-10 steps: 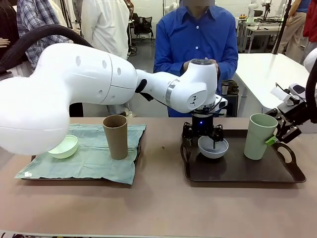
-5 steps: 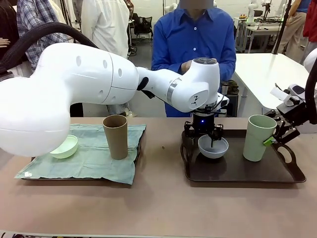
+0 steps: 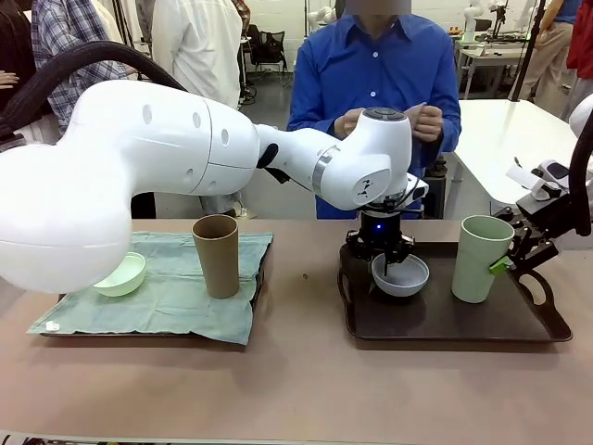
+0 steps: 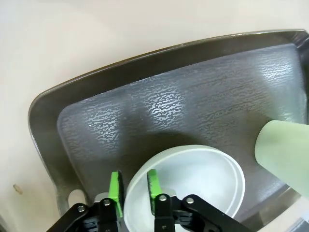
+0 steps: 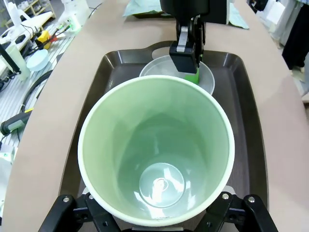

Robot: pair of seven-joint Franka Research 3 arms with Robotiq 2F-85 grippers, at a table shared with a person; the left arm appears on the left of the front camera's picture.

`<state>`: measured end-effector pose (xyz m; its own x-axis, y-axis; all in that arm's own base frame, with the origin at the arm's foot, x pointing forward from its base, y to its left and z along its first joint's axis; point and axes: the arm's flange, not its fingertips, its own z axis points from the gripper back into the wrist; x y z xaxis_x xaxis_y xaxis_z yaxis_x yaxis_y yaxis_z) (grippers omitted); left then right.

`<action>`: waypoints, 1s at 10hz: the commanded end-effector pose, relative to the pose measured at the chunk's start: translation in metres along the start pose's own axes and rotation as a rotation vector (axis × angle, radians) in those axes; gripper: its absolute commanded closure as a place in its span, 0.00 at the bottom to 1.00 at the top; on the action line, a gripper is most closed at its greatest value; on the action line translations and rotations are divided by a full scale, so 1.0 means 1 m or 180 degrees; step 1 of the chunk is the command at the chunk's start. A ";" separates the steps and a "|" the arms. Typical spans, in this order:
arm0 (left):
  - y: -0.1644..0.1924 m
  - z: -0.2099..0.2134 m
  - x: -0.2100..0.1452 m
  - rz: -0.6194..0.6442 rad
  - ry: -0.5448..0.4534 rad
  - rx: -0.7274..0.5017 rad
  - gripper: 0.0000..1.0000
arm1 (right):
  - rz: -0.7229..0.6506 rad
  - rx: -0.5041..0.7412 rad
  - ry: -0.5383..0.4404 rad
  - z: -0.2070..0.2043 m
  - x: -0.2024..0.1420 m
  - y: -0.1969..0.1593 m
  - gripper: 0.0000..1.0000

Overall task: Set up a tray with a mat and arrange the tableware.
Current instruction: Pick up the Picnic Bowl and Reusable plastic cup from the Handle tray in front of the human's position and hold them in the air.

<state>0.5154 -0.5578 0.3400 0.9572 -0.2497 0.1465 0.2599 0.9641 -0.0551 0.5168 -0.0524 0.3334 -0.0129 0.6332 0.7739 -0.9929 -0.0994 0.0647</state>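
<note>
left nearly shut, right about half open now, wide open a sec ago. at left gripper (image 4: 134,186): pinched tight on rim of white bowl (image 3: 400,274), w/ one green pad inside, one outside. seems a touch raised + tilted vs before, at back-left of the bare dark tray (image 3: 445,323). can't tell if clear of the tray floor yet. at right gripper (image 3: 500,262): clamped round pale green cup (image 5: 154,150), gripped across the body, upright, nudged slightly twd tray middle. so: grasp step done x2, carry next. prob. over to the mat (image 3: 176,292) on the other tray (image 3: 148,340), beside brown cup (image 3: 216,255) and pale green bowl (image 3: 120,275) already set there. approx halfway thru. beware thin rim pinch slipping, and crowding w/ two arms over one tray.
</note>
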 end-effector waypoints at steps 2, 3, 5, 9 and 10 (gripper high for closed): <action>-0.004 0.005 0.003 0.0083 -0.0120 0.0122 1.00 | 0.0070 -0.0016 -0.0122 0.000 -0.004 -0.002 0.72; -0.004 0.004 0.003 0.0083 -0.0120 0.0140 1.00 | 0.0072 -0.0026 -0.0136 0.003 -0.004 -0.001 1.00; -0.005 0.004 0.002 0.0082 -0.0118 0.0166 1.00 | 0.0081 -0.0035 -0.0157 0.006 -0.004 0.000 1.00; 0.000 0.038 0.005 0.0275 -0.0229 0.0302 1.00 | 0.0302 -0.0088 -0.0166 0.055 0.050 0.027 1.00; -0.003 0.063 0.005 0.0306 -0.0371 0.0290 1.00 | 0.0396 -0.0167 -0.0132 0.081 0.076 0.039 1.00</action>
<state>0.5175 -0.5537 0.3777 0.9604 -0.1843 0.2088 0.1943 0.9805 -0.0282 0.4982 -0.0650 0.4136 -0.1092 0.5919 0.7986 -0.9900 -0.1367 -0.0341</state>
